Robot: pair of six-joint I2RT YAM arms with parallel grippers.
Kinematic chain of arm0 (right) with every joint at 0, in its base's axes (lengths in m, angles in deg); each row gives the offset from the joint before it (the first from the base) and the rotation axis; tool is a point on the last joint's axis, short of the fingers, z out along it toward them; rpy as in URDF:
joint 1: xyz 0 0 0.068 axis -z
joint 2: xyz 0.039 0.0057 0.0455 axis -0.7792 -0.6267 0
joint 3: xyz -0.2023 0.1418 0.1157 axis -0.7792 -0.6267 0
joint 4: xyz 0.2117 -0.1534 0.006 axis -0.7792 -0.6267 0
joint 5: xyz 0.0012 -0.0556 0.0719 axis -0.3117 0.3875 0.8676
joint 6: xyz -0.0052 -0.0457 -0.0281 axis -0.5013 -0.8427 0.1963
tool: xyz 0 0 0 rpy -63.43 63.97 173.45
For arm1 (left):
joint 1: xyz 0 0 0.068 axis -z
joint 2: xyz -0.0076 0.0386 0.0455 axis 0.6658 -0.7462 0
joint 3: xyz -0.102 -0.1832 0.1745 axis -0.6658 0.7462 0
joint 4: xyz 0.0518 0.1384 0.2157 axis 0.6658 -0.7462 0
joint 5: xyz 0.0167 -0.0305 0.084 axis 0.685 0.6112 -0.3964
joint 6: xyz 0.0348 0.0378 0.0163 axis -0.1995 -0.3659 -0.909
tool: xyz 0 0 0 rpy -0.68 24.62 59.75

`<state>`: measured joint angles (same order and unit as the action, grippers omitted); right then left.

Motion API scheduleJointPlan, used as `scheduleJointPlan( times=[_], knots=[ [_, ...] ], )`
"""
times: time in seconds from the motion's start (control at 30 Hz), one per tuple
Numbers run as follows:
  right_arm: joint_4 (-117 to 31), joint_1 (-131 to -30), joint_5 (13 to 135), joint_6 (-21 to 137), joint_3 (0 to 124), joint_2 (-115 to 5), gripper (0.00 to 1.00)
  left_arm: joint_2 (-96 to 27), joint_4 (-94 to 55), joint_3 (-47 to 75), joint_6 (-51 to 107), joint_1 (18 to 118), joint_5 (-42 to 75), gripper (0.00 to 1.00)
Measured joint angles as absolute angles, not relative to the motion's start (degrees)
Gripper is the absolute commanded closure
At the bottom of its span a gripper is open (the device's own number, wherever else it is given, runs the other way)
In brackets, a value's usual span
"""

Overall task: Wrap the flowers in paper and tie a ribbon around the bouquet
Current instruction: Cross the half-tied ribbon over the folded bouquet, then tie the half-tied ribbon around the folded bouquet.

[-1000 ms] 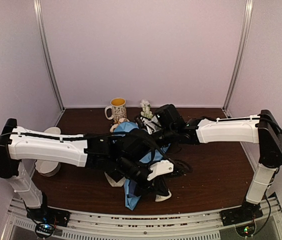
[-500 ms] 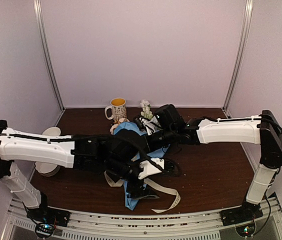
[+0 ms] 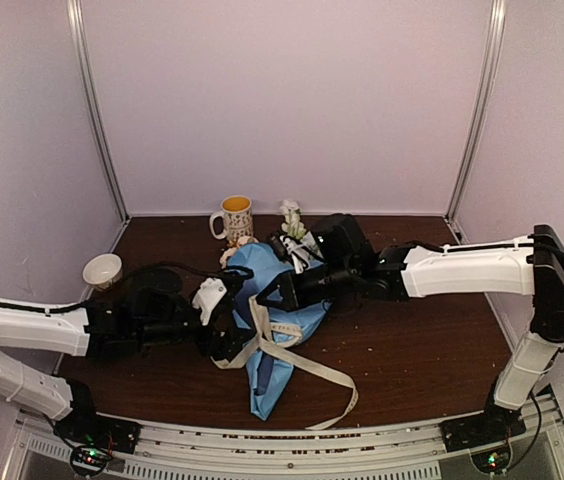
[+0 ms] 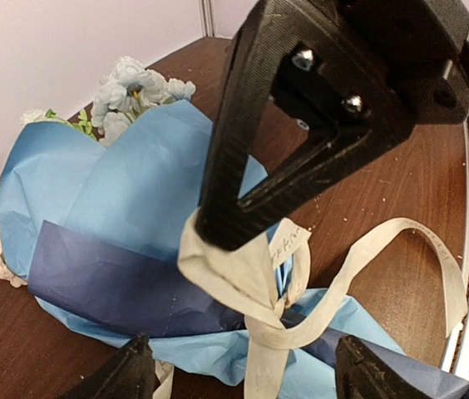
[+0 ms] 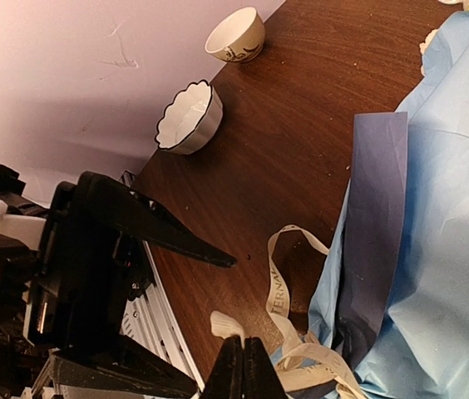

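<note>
cream fabric ribbon (image 4: 261,303), flat and printed with small dark lettering, is crossed around the narrow part of the bouquet (image 3: 270,345), and one long tail curls in a loop toward the near edge of the table (image 3: 422,340). the paper (image 4: 126,195) is thin and softly creased, light blue with a darker navy band folded across it, rolled into a cone whose point faces the front. pale blue and white flowers (image 4: 139,83) poke out of the wide end, near the patterned mug (image 3: 235,217). the right gripper (image 4: 216,233), matte black, is pressed together on a bunched fold of the ribbon just above the crossing. the left gripper (image 4: 243,362) stands spread wide beside the bouquet, holding nothing. the tabletop is dark brown wood grain speckled with crumbs; a white scalloped bowl (image 5: 189,116) and a small cream bowl (image 5: 234,35) sit at its left side, with pale lilac walls behind. a second ago the left arm lay across the cone with its jaws closed; it has since let go and drawn back left, uncovering the ribbon.
</note>
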<state>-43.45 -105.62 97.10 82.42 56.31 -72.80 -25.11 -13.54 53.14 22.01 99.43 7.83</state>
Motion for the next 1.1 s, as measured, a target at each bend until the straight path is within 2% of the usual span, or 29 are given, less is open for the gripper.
scheduleJointPlan(
  times=[0.23, 0.3, 0.4, 0.43, 0.5, 0.6, 0.67, 0.77, 0.97, 1.1],
  knots=[
    [-41.3, -106.3, 96.7, 83.3, 55.5, -72.7, 1.00, -30.7, -9.4, 52.5, 22.2, 97.6, 9.2, 0.29],
    [-41.1, -106.5, 96.7, 83.4, 55.5, -72.7, 1.00, -32.7, -8.5, 51.7, 22.2, 96.6, 10.6, 0.40],
    [-40.7, -106.6, 96.7, 83.3, 55.5, -72.7, 1.00, -36.1, -7.8, 49.5, 22.5, 95.8, 13.2, 0.65],
    [-40.7, -106.6, 96.7, 83.3, 55.5, -72.7, 1.00, -36.8, -7.5, 49.0, 22.4, 95.7, 14.2, 0.78],
    [-40.7, -106.7, 96.7, 83.3, 55.5, -72.7, 0.93, -37.9, -6.7, 48.4, 22.5, 95.7, 16.7, 0.99],
    [-41.3, -106.7, 96.2, 82.7, 55.5, -72.6, 0.76, -38.2, -6.2, 48.3, 22.4, 95.5, 19.4, 1.00],
    [-42.5, -106.7, 95.0, 81.7, 55.5, -72.4, 0.72, -38.4, -6.2, 48.3, 22.6, 95.5, 20.0, 1.00],
    [-43.7, -105.7, 93.2, 81.0, 54.4, -71.0, 0.71, -38.6, -6.2, 48.3, 22.6, 95.3, 20.6, 1.00],
    [-50.5, -101.2, 88.7, 76.6, 54.1, -70.9, 0.77, -38.6, -4.9, 48.9, 22.7, 95.3, 21.0, 1.00],
    [-56.9, -100.9, 89.1, 70.6, 59.0, -76.6, 0.72, -38.6, -4.7, 49.3, 23.0, 95.3, 21.0, 1.00]
  ],
)
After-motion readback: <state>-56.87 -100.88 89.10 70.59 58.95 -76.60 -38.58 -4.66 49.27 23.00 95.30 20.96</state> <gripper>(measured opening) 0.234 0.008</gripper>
